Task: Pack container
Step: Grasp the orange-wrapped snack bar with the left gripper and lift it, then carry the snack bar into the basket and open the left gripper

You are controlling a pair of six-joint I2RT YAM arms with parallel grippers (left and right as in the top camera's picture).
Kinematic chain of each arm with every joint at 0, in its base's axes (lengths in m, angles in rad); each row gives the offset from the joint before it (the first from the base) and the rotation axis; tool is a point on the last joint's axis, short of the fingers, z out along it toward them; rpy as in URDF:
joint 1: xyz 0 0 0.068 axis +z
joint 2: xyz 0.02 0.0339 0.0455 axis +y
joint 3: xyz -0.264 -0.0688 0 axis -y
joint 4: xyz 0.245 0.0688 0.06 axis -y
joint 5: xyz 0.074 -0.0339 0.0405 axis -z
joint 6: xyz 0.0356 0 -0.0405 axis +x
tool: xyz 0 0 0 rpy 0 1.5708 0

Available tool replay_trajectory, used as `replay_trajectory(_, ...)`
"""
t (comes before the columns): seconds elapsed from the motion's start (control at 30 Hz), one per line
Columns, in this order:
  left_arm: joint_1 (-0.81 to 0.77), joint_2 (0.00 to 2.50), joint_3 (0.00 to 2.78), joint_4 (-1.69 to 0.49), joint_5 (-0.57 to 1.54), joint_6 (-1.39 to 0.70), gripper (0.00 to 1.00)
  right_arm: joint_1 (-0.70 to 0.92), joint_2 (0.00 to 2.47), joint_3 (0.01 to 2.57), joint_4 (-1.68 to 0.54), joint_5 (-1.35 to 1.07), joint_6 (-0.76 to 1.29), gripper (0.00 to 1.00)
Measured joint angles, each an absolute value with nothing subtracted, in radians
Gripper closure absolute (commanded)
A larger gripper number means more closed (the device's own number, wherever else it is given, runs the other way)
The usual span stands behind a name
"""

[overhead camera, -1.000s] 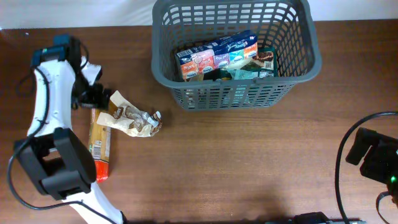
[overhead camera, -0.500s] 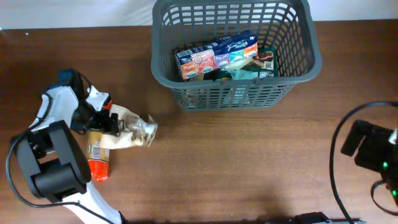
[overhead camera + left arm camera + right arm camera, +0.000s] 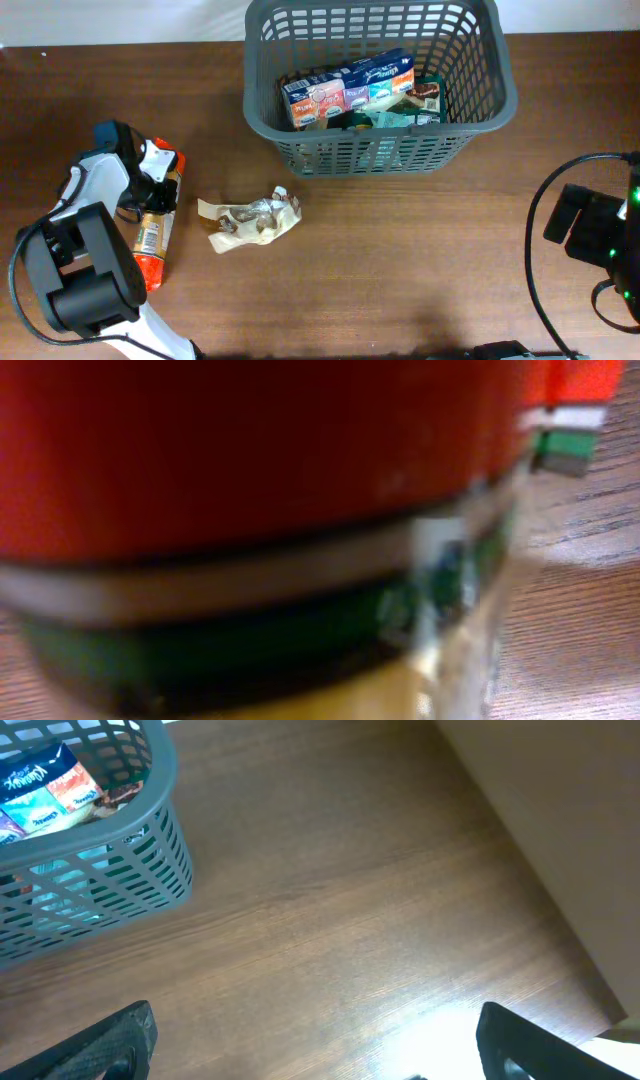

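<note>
The container [image 3: 505,75] is a dark grey lattice basket at the back, holding a row of small cartons [image 3: 350,88] and some packets; its corner [image 3: 100,870] shows in the right wrist view. A long orange packet with red ends [image 3: 150,235] lies at the far left. My left gripper [image 3: 160,172] sits over its middle, shut on it; that packet [image 3: 260,480] fills the left wrist view as a blur and hides the fingers. A crinkled clear snack packet [image 3: 252,220] lies loose in front of the basket. My right gripper [image 3: 320,1055] stands open over bare wood.
The right arm [image 3: 590,235] is at the table's right edge with its cable looping beside it. A pale wall or board [image 3: 570,830] borders the table on the right. The left arm's base [image 3: 85,275] stands by the front left corner.
The crinkled packet slid right, away from my left gripper, and now lies alone. My left gripper moved down onto the long packet's middle and closed. The right arm shifted slightly.
</note>
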State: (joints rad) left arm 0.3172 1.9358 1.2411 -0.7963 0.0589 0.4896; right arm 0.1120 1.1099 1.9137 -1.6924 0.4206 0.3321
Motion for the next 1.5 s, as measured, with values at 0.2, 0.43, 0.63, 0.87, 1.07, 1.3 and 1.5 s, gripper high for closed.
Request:
replay_trajectory(0.2,0.316,1.948,1.281,-0.864,0.065,0.484,0.98,0.112,1.110,1.914,-1.692,0.420,0.332,0.01)
replay_trajectory(0.43,0.271,1.981,1.655,-1.110,0.072,0.467,0.98,0.112,1.110,1.912,-1.692,0.421,0.331,0.01)
replay_trajectory(0.63,0.164,1.969,2.173,-1.011,0.085,0.463,0.99,0.112,1.110,1.913,-1.692,0.421,0.331,0.01)
replay_trajectory(0.87,0.007,1.946,2.337,-0.794,0.235,0.515,0.99,0.112,1.110,1.913,-1.692,0.421,0.331,0.01)
replay_trajectory(1.07,-0.215,1.955,2.337,-0.775,0.362,0.611,0.99,0.112,1.110,1.913,-1.692,0.421,0.332,0.01)
replay_trajectory(1.3,-0.502,1.958,2.337,-0.851,0.289,0.783,0.99,0.112,1.110,1.913,-1.692,0.421,0.332,0.01)
replay_trajectory(1.5,-0.587,2.003,2.337,-1.005,0.215,0.862,0.99,0.112,1.110,1.913,-1.692,0.420,0.332,0.01)
